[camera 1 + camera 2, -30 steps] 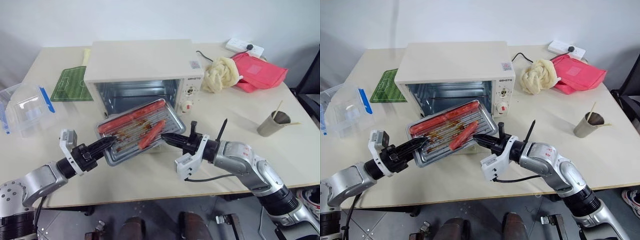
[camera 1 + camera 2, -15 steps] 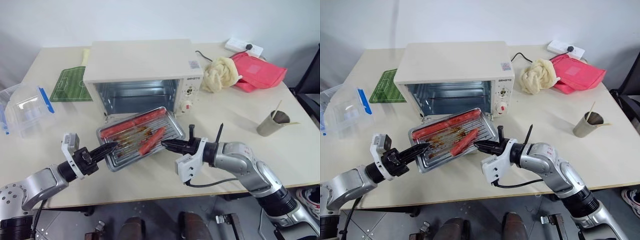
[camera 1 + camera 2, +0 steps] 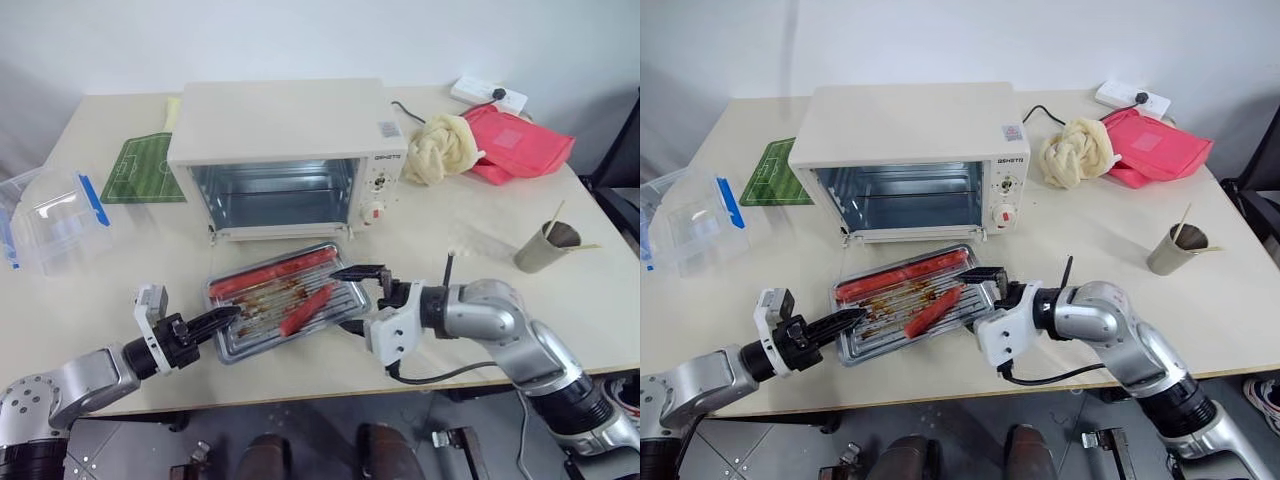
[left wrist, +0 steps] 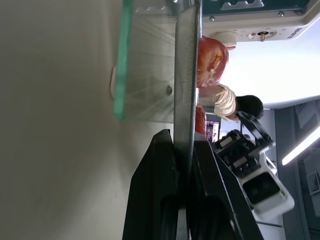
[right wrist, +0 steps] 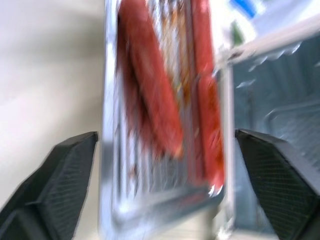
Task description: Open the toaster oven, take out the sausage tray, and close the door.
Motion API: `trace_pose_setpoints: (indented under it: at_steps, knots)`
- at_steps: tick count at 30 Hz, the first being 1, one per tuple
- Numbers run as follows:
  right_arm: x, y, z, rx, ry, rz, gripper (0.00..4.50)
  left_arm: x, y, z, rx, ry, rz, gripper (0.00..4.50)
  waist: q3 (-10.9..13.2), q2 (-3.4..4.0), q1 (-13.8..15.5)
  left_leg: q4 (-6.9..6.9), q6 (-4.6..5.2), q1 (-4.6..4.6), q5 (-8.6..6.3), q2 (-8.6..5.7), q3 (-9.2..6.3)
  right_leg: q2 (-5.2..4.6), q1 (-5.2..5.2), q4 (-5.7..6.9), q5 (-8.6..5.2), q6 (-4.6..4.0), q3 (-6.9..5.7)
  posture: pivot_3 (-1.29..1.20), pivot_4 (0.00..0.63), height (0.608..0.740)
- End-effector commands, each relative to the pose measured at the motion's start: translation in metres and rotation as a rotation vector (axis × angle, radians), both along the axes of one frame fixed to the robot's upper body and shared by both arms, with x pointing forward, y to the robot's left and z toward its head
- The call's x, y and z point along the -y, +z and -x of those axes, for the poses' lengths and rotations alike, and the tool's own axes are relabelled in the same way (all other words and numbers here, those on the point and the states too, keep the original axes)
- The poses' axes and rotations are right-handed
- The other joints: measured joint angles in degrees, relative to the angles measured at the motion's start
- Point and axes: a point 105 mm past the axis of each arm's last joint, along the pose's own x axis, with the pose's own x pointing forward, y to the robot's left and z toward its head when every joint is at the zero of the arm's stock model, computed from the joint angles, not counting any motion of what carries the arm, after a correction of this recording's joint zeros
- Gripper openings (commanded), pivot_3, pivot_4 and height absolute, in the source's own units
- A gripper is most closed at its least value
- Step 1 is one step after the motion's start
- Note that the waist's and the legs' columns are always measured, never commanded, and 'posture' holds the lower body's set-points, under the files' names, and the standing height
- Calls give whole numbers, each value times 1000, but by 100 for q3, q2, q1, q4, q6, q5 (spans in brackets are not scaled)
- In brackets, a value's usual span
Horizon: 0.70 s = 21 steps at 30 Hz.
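sausage tray down on the desk, left claw clamped on it, right claw spread wide

the sausage tray is seen lying on the desk just in front of the toaster oven, with a few long red sausages laid on its wire rack. the door is seen dropped open, its glass pane lying flat under the far edge of the tray, and the oven cavity is left bare behind it.

the left claw is closed on the tray's near left rim; in the left wrist view the thin metal edge is seen pinched between the two black fingers. the right claw is spread wide at the tray's right end, with nothing gripped; in the right wrist view both fingers are set far apart, with the tray between them and not touched.

elsewhere on the desk: a clear plastic box with blue clips at the far left, a green soccer-field mat beside the oven, a cream cloth and a pink bag to the right, a white power strip at the back, and a metal cup with sticks near the right edge.
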Motion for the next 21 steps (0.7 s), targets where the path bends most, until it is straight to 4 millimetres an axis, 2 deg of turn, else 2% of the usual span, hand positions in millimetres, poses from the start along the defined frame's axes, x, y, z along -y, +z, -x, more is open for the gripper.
trace_pose_setpoints:
  at_steps: [1,7,11,14,21]
  knots:
    - [25,1,7,-155,-37,85,4454,-7,11,1,53,34,34,0,3,5,2,0,0,0,0,0,0,0,0,-2,0,0,1,0,150,740]
    - [58,17,-9,-344,-242,22,4454,-17,12,6,66,82,61,0,4,7,-6,-1,3,0,-2,3,8,0,1,-10,-3,-6,2,0,150,740]
    - [80,15,-22,-376,-351,29,4454,-23,12,9,81,129,82,0,5,9,12,-1,4,0,-2,3,12,-1,1,-15,-3,-6,6,0,150,740]
    - [89,6,-29,-376,-380,26,3821,-30,15,11,105,178,95,0,5,9,11,-2,5,-2,-3,2,19,-1,2,-41,-3,-7,9,0,150,740]
    - [92,-12,-47,-372,-412,-18,1557,-49,19,21,139,310,87,0,5,9,-4,-4,5,-1,-3,3,36,0,0,-47,-3,-6,21,0,150,740]
